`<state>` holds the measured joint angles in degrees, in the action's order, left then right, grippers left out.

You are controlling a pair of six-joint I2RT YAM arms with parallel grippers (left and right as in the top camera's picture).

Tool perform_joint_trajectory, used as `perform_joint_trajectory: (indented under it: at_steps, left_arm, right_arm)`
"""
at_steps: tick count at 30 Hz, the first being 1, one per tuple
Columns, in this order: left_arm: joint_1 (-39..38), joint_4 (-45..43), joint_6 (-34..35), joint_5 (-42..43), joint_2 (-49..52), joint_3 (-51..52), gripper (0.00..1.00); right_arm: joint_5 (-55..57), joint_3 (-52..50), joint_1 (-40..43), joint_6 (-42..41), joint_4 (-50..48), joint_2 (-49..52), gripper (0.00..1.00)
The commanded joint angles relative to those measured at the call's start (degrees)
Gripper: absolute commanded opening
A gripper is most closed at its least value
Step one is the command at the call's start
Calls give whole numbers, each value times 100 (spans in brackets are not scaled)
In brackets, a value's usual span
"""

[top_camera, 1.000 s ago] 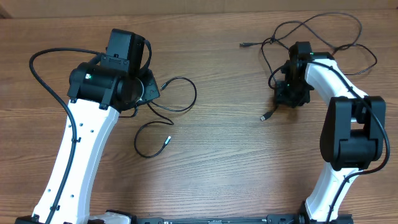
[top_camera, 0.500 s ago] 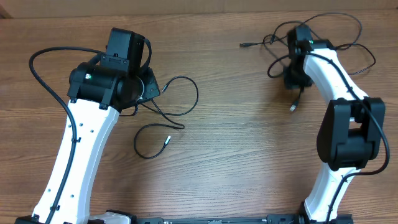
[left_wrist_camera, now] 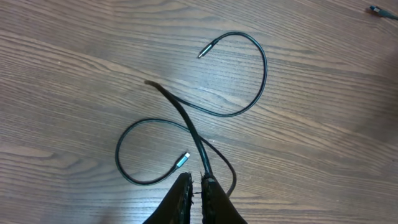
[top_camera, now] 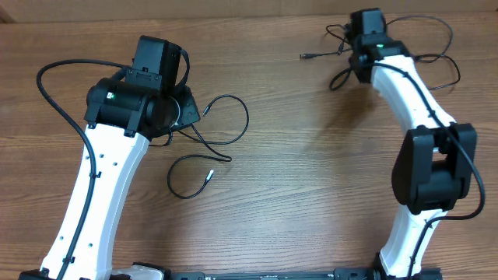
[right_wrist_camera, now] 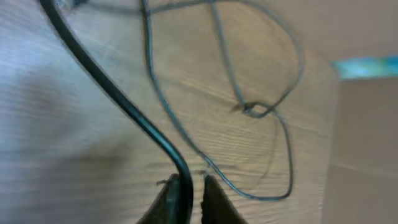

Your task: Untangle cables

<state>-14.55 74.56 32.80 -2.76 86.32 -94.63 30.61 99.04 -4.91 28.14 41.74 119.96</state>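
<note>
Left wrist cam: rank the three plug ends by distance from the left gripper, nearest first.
1. silver plug: just up-left of the left gripper, at the end of the small loop.
2. second plug: upper middle, at the end of the big curve.
3. corner plug: far top right, partly cut off by the picture's edge.
</note>
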Motion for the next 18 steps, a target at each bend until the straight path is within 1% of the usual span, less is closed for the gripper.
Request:
perform_joint_trajectory:
  at_steps: [1, 2, 3, 4, 8, 10, 13, 16, 18]
  left_arm:
    - [-26, 7, -90, -17, 26, -39, 10]
    - [-26, 9, -90, -17, 26, -39, 10]
    - [-26, 11, -90, -17, 26, -39, 9]
    - [-26, 17, -90, -17, 26, -39, 9]
    - [-26, 22, -90, -15, 26, -39, 9]
    - [-26, 28, -90, -15, 26, -39, 9]
    - [-26, 44, -90, -17, 26, -39, 9]
    - [-26, 44, -90, -17, 26, -39, 9]
    - [-26, 46, -90, -17, 26, -39, 9]
  right_arm:
    - [-973, 103, 184, 297, 144, -136, 34]
    - [-1001, 101, 214, 188, 153, -131, 51]
    - [-999, 94, 245, -9, 146, -129, 81]
    - [-999, 92, 262, -184, 142, -129, 100]
    - [-1073, 92, 317, -1108, 151, -129, 100]
    - [-1412, 92, 317, -1661, 219, -129, 100]
    - [-2653, 79, 317, -2100, 334, -127, 100]
    - [-4083, -7, 317, -2385, 144, -125, 100]
    - [-4603, -61, 315, -2616, -31, -118, 98]
